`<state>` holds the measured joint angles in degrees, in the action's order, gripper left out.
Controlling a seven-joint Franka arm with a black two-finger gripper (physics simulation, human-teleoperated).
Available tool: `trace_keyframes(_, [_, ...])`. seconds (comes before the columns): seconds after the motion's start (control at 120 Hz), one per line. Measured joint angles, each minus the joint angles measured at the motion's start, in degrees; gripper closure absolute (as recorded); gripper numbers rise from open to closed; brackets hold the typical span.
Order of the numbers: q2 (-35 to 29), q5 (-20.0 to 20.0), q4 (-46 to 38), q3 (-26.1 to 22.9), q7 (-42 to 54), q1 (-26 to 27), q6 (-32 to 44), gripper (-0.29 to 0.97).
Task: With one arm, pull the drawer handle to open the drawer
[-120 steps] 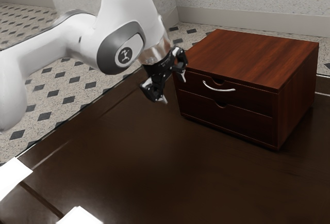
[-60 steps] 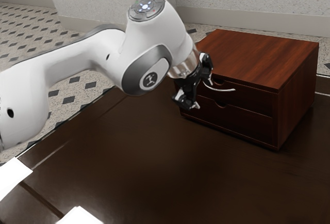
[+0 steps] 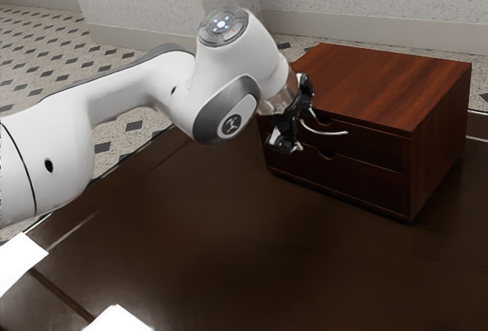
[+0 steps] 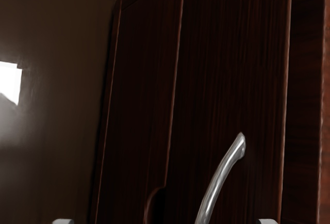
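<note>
On the dark worktop (image 3: 229, 262) stands the wooden cabinet (image 3: 381, 79), its top drawer (image 3: 370, 139) shut. Our end effector (image 3: 292, 126) is spread wide, with the handle (image 3: 324, 130) between its fingers. We judge the next move is closing, then pulling.

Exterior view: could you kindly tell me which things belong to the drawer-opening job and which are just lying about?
Job: gripper, open; silver handle; top drawer; wooden cabinet.
Lying about: white sheet; second white sheet; lower drawer.
</note>
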<state>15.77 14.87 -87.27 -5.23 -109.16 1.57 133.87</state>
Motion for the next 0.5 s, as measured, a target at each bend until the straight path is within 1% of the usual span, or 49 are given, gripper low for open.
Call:
trace_keyframes(0.15, [0.34, -0.12, -1.26, -0.04, -1.08, -0.40, 1.68, 0.25])
trace_keyframes(0.5, [-0.43, -0.67, -2.98, -0.06, -2.74, -0.07, -0.78, 0.29])
